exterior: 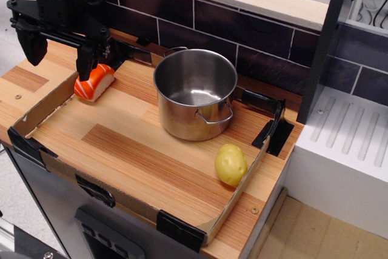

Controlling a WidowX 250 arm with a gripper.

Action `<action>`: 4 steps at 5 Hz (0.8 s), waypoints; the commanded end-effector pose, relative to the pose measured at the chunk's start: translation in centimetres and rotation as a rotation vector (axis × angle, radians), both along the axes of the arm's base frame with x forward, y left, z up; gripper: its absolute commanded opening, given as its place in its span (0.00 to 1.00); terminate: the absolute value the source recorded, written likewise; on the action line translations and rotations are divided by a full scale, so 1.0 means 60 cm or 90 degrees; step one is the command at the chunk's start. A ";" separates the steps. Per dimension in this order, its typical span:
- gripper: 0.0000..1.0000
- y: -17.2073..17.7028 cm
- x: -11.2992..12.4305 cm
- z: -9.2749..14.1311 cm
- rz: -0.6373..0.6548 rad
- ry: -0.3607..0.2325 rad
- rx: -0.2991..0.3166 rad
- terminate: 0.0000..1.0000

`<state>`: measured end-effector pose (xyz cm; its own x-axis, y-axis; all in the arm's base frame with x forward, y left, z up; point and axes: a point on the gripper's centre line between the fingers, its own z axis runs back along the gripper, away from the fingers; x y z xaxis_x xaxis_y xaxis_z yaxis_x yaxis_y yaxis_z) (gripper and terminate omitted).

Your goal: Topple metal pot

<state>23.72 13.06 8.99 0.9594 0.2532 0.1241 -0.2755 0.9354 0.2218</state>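
Left of pot [195, 94], gripper [59, 50] was seen spread, raised near salmon piece [94, 82]; pot stood upright, potato [231, 164] found front-right of it.

One camera only, fixed outside me, set high off the near right corner of the worktop [151, 156] and looking down at a slant toward the far left. Mid distance: the whole cardboard-edged board fits, near edge cut at the bottom. The tiled back wall [200, 22] runs diagonally across the top, a white drainer unit [345, 137] fills the right. My arm and pincer [60, 50] come in top left, partly cropped. No second view to compare.
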 end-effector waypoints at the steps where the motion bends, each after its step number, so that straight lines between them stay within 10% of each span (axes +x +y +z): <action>1: 1.00 0.000 0.000 0.000 0.000 0.000 0.000 0.00; 4: 1.00 -0.056 0.049 0.062 0.271 -0.106 -0.153 0.00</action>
<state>26.14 9.11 10.81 0.7389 0.6669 0.0960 -0.6653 0.7447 -0.0524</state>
